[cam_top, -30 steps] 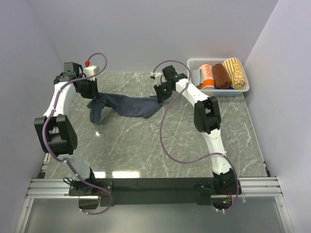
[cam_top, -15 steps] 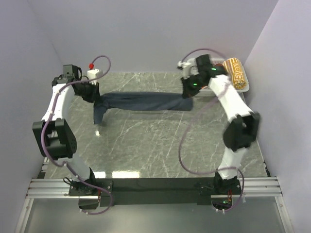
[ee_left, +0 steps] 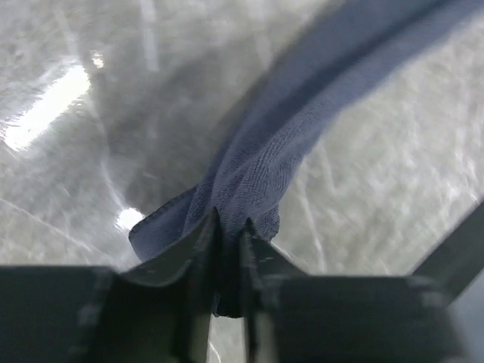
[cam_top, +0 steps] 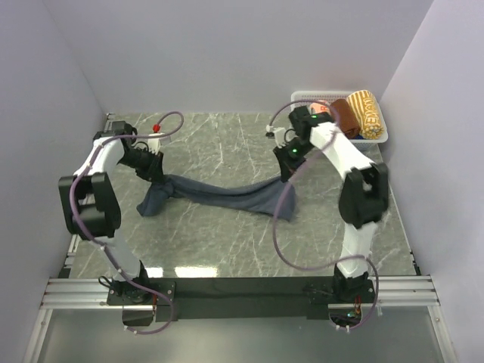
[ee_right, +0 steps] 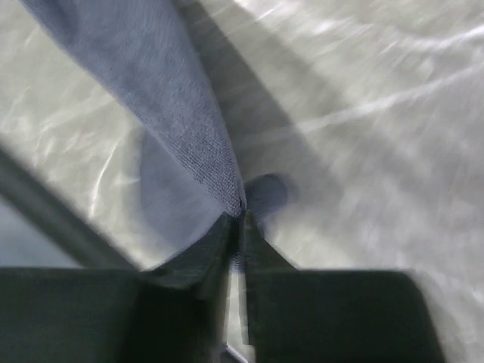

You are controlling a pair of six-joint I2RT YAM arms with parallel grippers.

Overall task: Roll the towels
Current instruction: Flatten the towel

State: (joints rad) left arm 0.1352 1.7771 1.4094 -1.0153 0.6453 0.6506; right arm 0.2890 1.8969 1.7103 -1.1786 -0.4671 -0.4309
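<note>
The dark navy towel (cam_top: 219, 195) hangs stretched between my two grippers and sags onto the marble table in the middle. My left gripper (cam_top: 157, 171) is shut on its left corner; the left wrist view shows the cloth (ee_left: 280, 144) bunched between the jaws of my left gripper (ee_left: 229, 227). My right gripper (cam_top: 288, 169) is shut on the right corner; the right wrist view shows the cloth (ee_right: 174, 113) pinched at the tips of my right gripper (ee_right: 240, 215). A fold hangs down below each held corner. No white tag shows.
A white lattice basket (cam_top: 383, 138) stands at the back right corner and holds rolled towels: an orange-and-white one (cam_top: 321, 110), a brown one (cam_top: 345, 115) and a yellow patterned one (cam_top: 367, 113). Grey walls close in the left, back and right sides.
Both grippers have moved toward the near side with the towel, the left one lower. The right gripper moved further right and higher, and the towel sags onto the table.
</note>
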